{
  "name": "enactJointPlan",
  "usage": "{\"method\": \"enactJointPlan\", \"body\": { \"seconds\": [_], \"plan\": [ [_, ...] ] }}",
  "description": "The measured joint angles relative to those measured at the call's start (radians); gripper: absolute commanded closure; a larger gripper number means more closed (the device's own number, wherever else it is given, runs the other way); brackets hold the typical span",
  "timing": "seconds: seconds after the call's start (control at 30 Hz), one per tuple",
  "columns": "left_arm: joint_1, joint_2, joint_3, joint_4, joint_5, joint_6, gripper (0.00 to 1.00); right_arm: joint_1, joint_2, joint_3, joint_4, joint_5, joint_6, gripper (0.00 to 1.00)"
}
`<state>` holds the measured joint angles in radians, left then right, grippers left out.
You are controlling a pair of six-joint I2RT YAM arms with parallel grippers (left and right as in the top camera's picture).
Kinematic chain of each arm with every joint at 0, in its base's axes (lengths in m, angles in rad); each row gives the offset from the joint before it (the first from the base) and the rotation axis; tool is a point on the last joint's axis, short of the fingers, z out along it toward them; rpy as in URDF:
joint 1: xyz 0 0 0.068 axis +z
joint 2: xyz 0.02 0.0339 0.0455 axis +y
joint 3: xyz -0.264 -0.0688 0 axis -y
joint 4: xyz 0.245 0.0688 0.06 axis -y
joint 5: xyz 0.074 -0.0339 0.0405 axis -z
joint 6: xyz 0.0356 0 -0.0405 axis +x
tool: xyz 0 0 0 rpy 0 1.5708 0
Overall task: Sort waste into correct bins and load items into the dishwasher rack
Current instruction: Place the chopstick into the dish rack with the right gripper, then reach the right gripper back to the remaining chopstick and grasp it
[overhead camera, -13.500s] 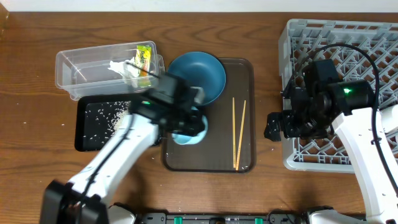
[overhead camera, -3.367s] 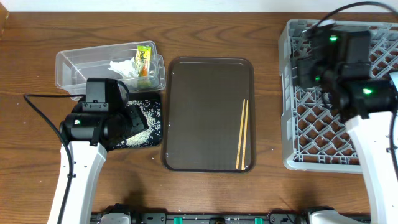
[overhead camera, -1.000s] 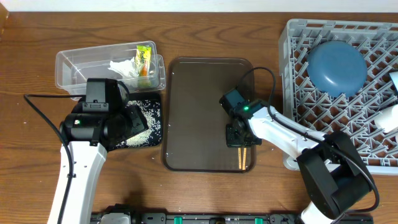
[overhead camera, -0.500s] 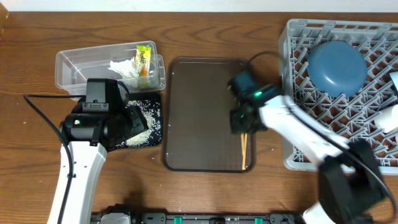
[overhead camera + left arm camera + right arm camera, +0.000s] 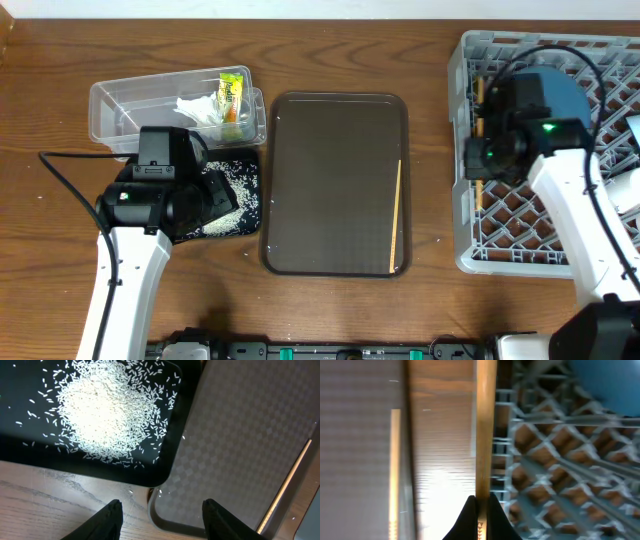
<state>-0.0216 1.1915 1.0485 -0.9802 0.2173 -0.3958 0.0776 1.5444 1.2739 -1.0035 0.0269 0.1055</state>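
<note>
one chopstick (image 5: pixel 486 435) is clamped in the right end effector (image 5: pixel 480 510), above the left edge of the dishwasher rack (image 5: pixel 540 40). so thin a stick may pivot in that pinch, or slip through the open lattice. the second chopstick (image 5: pixel 398 215) lies on the brown tray (image 5: pixel 320 180). the left end effector (image 5: pixel 162 519) hangs spread apart near the rice (image 5: pixel 105 410).

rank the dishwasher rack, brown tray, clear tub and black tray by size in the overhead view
1. dishwasher rack
2. brown tray
3. clear tub and black tray: these look about alike, and the left arm hides part of the black tray, so I won't rank them.
</note>
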Motion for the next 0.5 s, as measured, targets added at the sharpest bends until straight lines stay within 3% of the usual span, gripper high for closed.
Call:
{"method": "enactJointPlan", "body": {
  "seconds": [0.17, 0.23, 0.3, 0.33, 0.5],
  "plan": [
    [0.0, 0.0, 0.0, 0.0, 0.0, 0.0, 0.46, -0.052, 0.04, -0.007, -0.002, 0.016, -0.046, 0.98],
    [0.0, 0.0, 0.0, 0.0, 0.0, 0.0, 0.46, -0.056, 0.061, -0.007, -0.002, 0.018, -0.051, 0.89],
    [0.0, 0.0, 0.0, 0.0, 0.0, 0.0, 0.46, -0.056, 0.085, -0.008, -0.002, 0.016, -0.06, 0.67],
    [0.0, 0.0, 0.0, 0.0, 0.0, 0.0, 0.46, -0.056, 0.093, -0.008, -0.001, 0.016, -0.062, 0.63],
    [0.0, 0.0, 0.0, 0.0, 0.0, 0.0, 0.46, -0.056, 0.095, -0.009, -0.007, 0.013, -0.069, 0.58]
  ]
}}
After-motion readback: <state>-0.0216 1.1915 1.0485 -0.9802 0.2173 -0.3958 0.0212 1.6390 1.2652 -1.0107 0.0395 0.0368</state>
